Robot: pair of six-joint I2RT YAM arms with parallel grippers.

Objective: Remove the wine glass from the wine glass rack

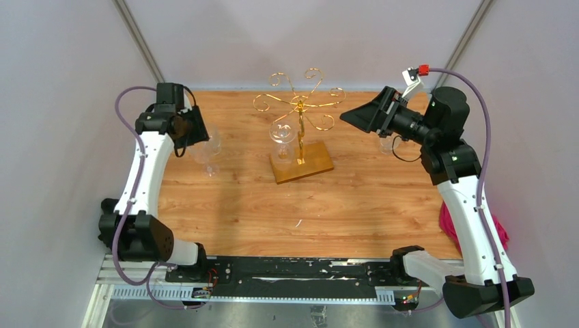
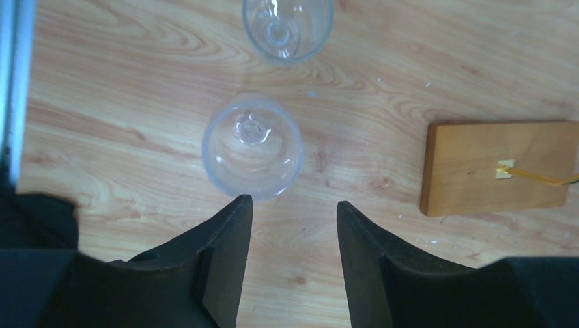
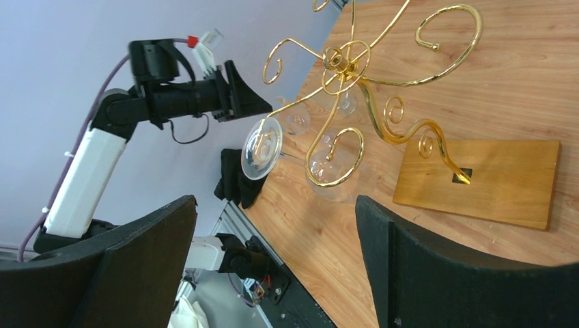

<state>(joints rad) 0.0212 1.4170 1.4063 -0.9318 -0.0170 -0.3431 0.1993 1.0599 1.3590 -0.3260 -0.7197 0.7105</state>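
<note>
1. Wine glass rack (image 1: 301, 126): stands on its wooden base (image 1: 304, 167) toward the far middle of the worktop (image 1: 369, 205).
2. Hanging wine glass (image 1: 282, 132): one, upside down on the rack's left side, its foot caught in a gold scroll. This is the item you have left to take off.
3. Standing glasses: three, a nearer one (image 2: 252, 147) and a farther one (image 2: 288, 27) on the left, and one on the right behind the right jaws. The left two are upright on the worktop to the left of the rack and apart from each other. Count these as the finished part of the job.
4. Left jaws: partly apart and holding nothing. The nearer standing glass sits just beyond one fingertip, not between the two.
5. Right jaws: spread wide and empty, level with the rack's top on its right side, well apart from it.
6. Open room: bare wood lies in front of the rack and between it and each arm.
7. Tight spots: the scroll arms curl close around the hanging glass. The left standing pair is near the worktop's left edge, right under your left arm, so move it away carefully.
</note>
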